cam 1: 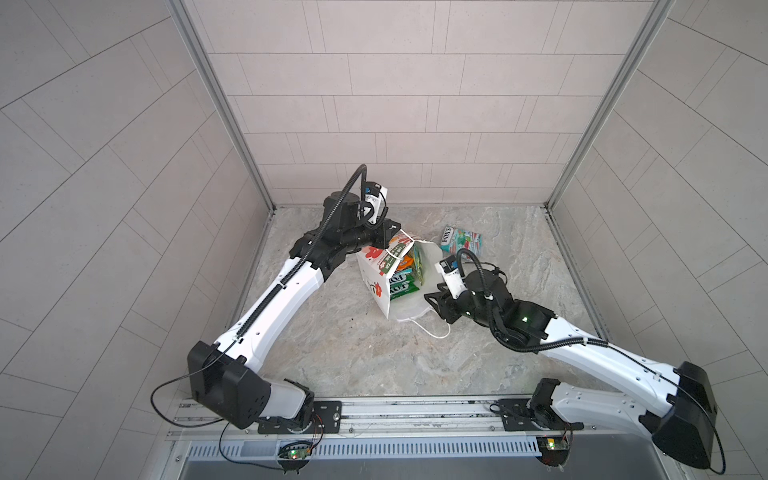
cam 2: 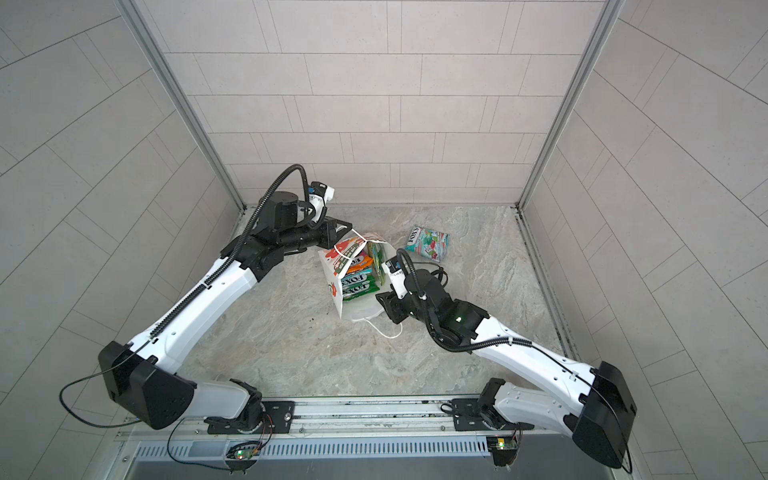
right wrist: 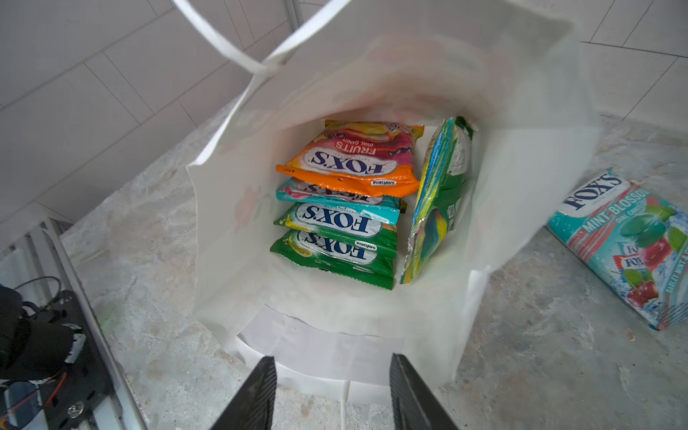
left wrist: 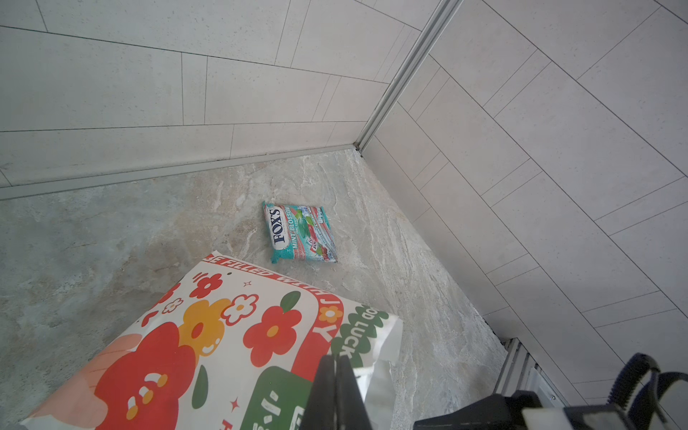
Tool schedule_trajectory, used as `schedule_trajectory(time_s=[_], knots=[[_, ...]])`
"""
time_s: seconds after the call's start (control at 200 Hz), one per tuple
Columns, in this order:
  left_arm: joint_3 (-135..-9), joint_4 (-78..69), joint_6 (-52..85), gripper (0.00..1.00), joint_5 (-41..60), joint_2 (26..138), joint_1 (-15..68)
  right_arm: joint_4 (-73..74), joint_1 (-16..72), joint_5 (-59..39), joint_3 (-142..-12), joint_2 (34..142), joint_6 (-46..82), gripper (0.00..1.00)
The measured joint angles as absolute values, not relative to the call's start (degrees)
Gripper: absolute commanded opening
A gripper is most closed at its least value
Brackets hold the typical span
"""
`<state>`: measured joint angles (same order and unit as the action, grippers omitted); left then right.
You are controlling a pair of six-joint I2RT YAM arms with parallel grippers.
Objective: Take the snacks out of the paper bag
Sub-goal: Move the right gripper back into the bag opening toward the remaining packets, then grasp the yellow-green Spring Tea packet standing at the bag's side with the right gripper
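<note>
The left gripper (left wrist: 335,368) pinches the handle of the paper bag (left wrist: 208,335) tight. The right gripper (right wrist: 331,387) holds its fingers (right wrist: 257,394) apart at the bag's mouth. Five snacks (right wrist: 335,219) lie inside, just ahead of them. One teal packet (right wrist: 625,238) lies outside, off to their side.

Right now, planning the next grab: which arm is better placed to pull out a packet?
Right. The right gripper is open at the paper bag mouth, facing the snacks; the left gripper is shut on the bag's handle.
</note>
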<state>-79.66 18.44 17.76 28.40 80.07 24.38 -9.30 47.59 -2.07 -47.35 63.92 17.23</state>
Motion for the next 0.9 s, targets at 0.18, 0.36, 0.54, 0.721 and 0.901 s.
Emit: schedule_trajectory(time_s=[0.18, 0.36, 0.54, 0.721, 0.901], knots=[[-79.66, 18.44, 17.76, 0.00, 28.40, 80.07, 24.38, -6.57, 50.98, 5.02, -48.64, 71.85, 16.53, 0.47], [-79.66, 18.44, 17.76, 0.00, 28.40, 80.07, 24.38, -5.32, 52.73, 10.72, -52.16, 78.87, 16.38, 0.44], [-79.66, 18.46, 17.76, 0.00, 28.40, 80.07, 24.38, -4.29, 53.15, 16.21, -54.57, 83.83, 16.84, 0.39], [-79.66, 18.44, 17.76, 0.00, 28.40, 80.07, 24.38, -4.32, 53.15, 21.52, -57.82, 89.73, 17.85, 0.38], [-79.66, 18.44, 17.76, 0.00, 28.40, 80.07, 24.38, -5.19, 53.21, 26.44, -61.65, 94.30, 18.98, 0.35]])
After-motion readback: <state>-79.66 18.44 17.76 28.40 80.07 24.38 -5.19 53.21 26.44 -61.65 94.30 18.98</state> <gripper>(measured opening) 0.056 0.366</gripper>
